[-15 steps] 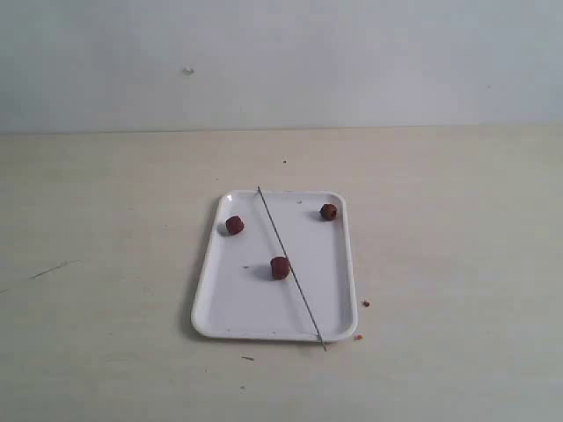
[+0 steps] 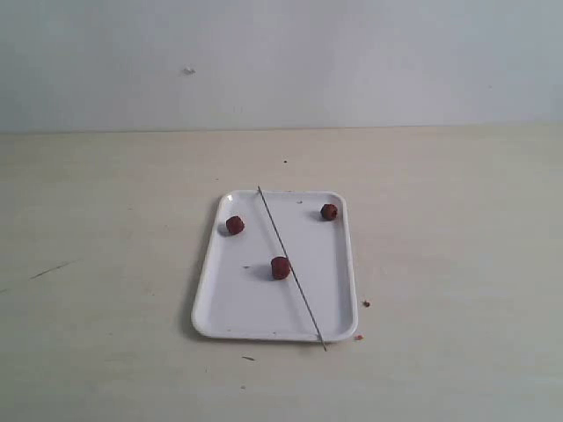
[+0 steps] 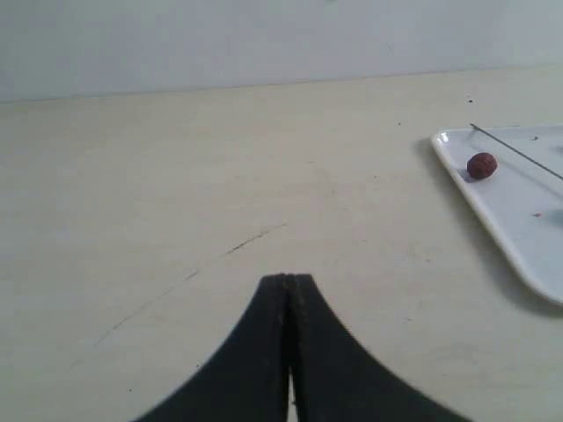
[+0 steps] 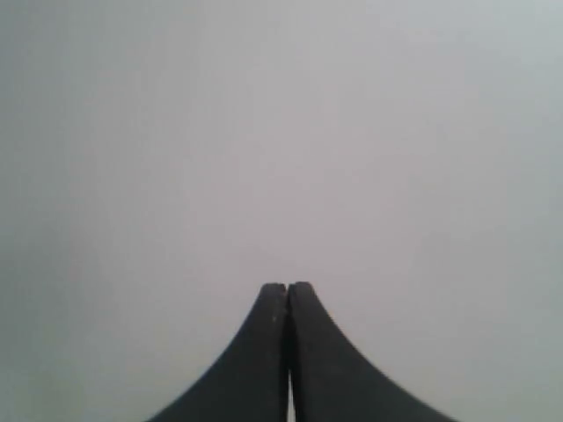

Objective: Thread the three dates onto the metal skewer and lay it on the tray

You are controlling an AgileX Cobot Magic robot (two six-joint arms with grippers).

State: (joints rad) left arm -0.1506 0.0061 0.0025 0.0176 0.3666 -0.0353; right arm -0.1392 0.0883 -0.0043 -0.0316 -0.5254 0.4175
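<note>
Exterior: the three dates [image 2: 281, 267] sit apart on the tray [image 2: 220, 308], with the metal skewer [image 2: 270, 214] slanting across it. Left wrist: my left claw [image 3: 288, 280] is pinched closed and empty, the tray well ahead and off to one side. Right wrist: my right claw [image 4: 288, 286] is closed and empty.

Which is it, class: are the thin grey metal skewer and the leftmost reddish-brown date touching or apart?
Apart. The exterior view shows bare white tray between the skewer and that date.
</note>
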